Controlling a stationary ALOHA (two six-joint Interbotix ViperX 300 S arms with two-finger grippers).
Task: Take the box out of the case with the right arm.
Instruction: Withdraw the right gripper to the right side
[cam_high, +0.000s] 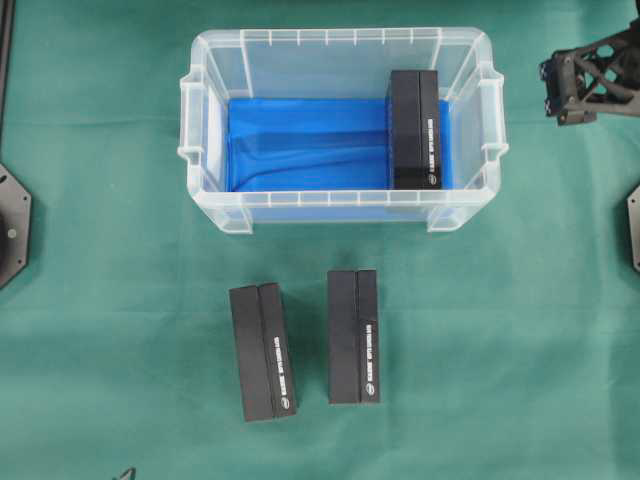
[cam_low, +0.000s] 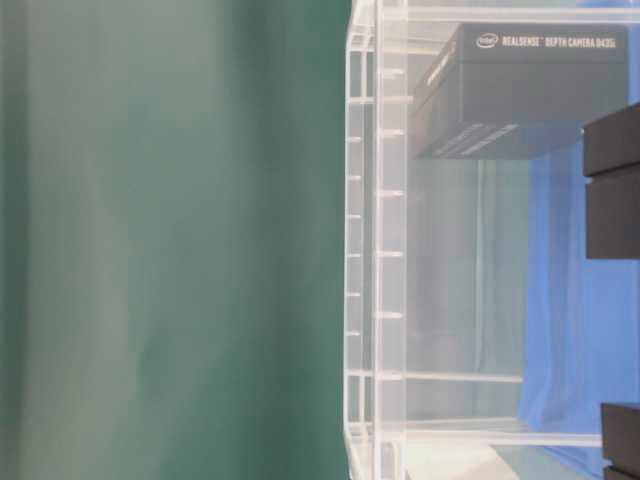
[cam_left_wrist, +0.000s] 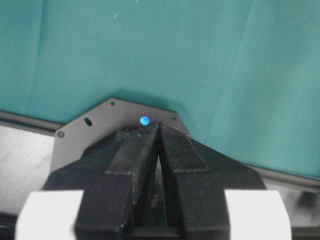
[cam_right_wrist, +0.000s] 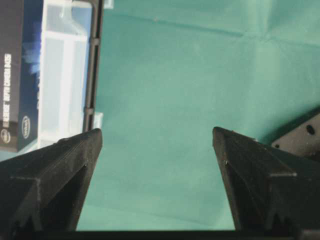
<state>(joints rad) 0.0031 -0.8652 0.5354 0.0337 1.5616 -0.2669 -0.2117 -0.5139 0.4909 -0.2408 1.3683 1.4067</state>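
Observation:
The clear case (cam_high: 200, 120) with a blue bottom stands at the back middle of the green cloth. One black box (cam_high: 415, 130) lies inside it against the right wall, also seen through the wall in the table-level view as the box (cam_low: 520, 90). My right gripper (cam_high: 560, 90) hovers outside the case, just past its right rim. In the right wrist view the right gripper (cam_right_wrist: 157, 135) is open over bare cloth, with the case (cam_right_wrist: 65, 75) and box (cam_right_wrist: 12, 75) off to its left. My left gripper (cam_left_wrist: 159, 125) is shut and holds nothing, above its base plate (cam_left_wrist: 95, 130).
Two more black boxes (cam_high: 263, 350) (cam_high: 354, 335) lie side by side on the cloth in front of the case. Black arm base plates sit at the left edge (cam_high: 10, 225) and right edge (cam_high: 633, 225) of the table.

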